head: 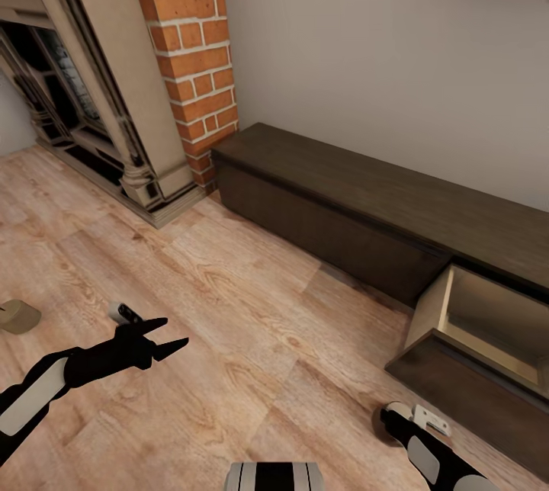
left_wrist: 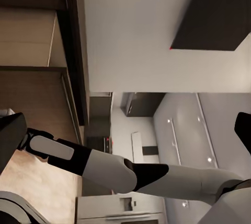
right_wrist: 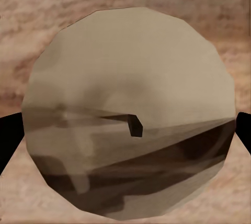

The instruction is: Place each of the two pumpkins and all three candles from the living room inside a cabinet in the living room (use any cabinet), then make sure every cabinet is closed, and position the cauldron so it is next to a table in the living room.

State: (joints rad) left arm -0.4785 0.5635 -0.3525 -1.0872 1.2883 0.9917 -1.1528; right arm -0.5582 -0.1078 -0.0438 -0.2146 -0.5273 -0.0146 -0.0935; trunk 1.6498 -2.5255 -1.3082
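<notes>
No writing or labels can be read anywhere. The long, low cabinet [head: 366,209] is dark-brown wood with a faint grain, and one drawer at its right end stands pulled out, showing a pale beige interior [head: 488,316]. Beside it rise a red brick column [head: 191,41] and a carved beige fireplace surround [head: 114,94], all on a pale wood-plank floor [head: 229,308]. A stubby beige candle [head: 17,316] sits on the floor at far left. The left tool [head: 171,337] hovers over the floor, its black pointed fingers spread and holding nothing. The right tool [right_wrist: 125,130] frames a faceted, round beige candle top [right_wrist: 130,78] with a short dark wick; whether it grips the candle cannot be told.
</notes>
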